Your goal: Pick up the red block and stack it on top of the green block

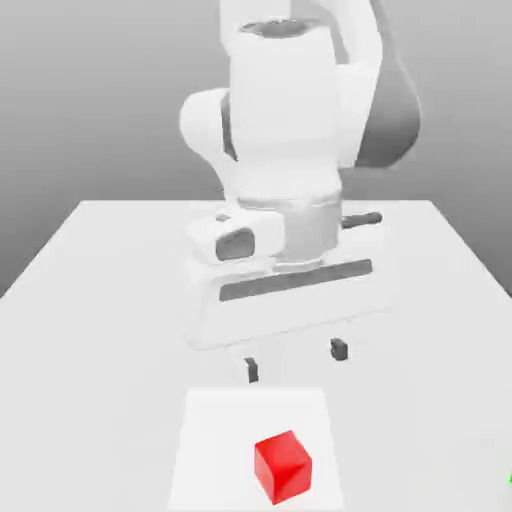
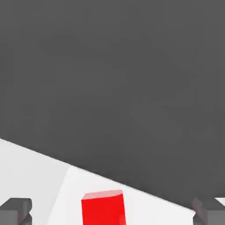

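The red block (image 1: 282, 466) is a small glossy cube resting on the table near the front edge of the exterior view. My gripper (image 1: 295, 360) hangs above the table just behind the block, apart from it, open, its two dark fingertips (image 1: 251, 370) spread wide with nothing between them. In the hand view the red block (image 2: 102, 208) lies between the two fingers (image 2: 15, 211), ahead of the gripper (image 2: 112, 214). The green block (image 1: 509, 478) is a tiny bright sliver at the far edge of the exterior view's right.
The white table (image 1: 90, 300) stretches around the arm's base. A lighter square patch (image 1: 215, 440) lies under the red block. The bulky white arm (image 1: 285, 150) rises behind the gripper.
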`<state>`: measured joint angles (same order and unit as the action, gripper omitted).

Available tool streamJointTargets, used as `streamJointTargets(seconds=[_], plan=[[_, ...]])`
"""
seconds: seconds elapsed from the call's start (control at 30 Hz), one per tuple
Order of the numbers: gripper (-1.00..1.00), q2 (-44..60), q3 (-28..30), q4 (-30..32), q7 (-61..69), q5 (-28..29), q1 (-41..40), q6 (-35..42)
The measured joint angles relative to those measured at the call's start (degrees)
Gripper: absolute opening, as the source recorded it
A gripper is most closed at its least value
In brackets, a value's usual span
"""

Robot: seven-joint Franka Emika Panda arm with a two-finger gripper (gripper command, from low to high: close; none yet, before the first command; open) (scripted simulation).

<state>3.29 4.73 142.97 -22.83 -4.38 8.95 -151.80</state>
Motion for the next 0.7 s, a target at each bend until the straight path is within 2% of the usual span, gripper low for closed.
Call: streamJointTargets(seconds=[0.1, 0.27, 0.3, 0.53, 0.7], plan=[[0.0, 6.0, 0.2, 1.2, 1.1, 1.6, 0.2, -2.8], [0.0, 16.4, -1.2, 0.2, 2.7, 0.4, -0.8, -11.0], [-1.0, 17.5, -1.4, 0.0, 2.8, 0.2, -1.0, -11.9], [-1.0, 17.3, -1.4, 0.1, 2.7, 0.4, -1.0, -11.7], [-1.0, 8.4, -0.3, 1.3, 1.2, 2.2, -0.2, -4.1]])
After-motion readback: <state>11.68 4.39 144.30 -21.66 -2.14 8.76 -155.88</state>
